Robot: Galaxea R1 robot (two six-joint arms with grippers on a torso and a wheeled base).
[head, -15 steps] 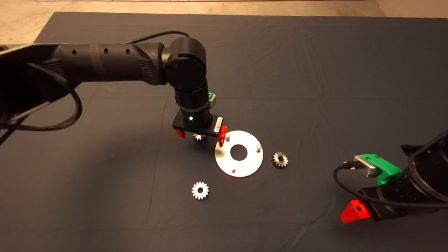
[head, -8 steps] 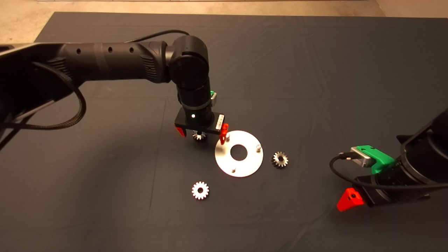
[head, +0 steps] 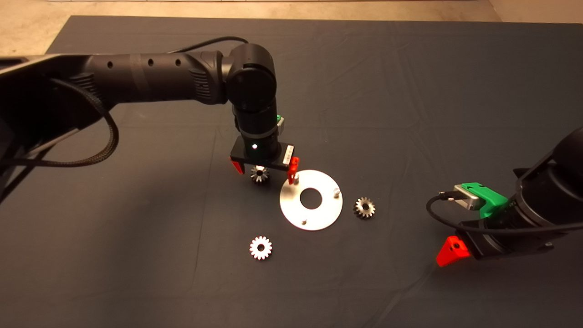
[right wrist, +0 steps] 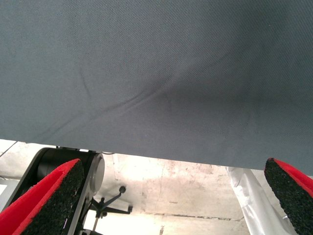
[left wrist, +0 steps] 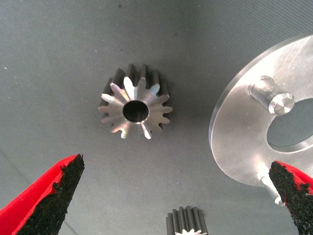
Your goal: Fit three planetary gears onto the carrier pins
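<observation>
near the middle of the dark mat [head: 410, 91] on the table we see the left pincer [head: 264, 167], pointing down, fingers spread wide and holding nothing. one planetary gear [head: 259, 174] lies flat on the mat between its two red fingers, touching neither in the left wrist view, where we see it [left wrist: 135, 108] with its centre hole facing the camera. the pincer's finger on the disc side [head: 294, 165] stands over the rim of the carrier disc [head: 311, 200], close to the nearest carrier pin [head: 295, 178].

the disc lies flat on the mat, just beside this gear. we count three carrier pins upright near its rim: the one by the finger, a second [head: 336, 192] on the side toward the right arm, a third [head: 304, 222] on the near side. all three are bare; no gear sits on any pin.

a second planetary gear [head: 364, 207] lies on the mat just beside the disc, on the side toward the right arm. a third planetary gear [head: 260, 248] lies apart from the disc, toward the near edge of the mat.

the right pincer [head: 455, 250] hangs at the lower right, well apart from the parts. its wrist view shows both pads far apart, nothing between them [right wrist: 166, 196], with mat and floor beyond.
</observation>
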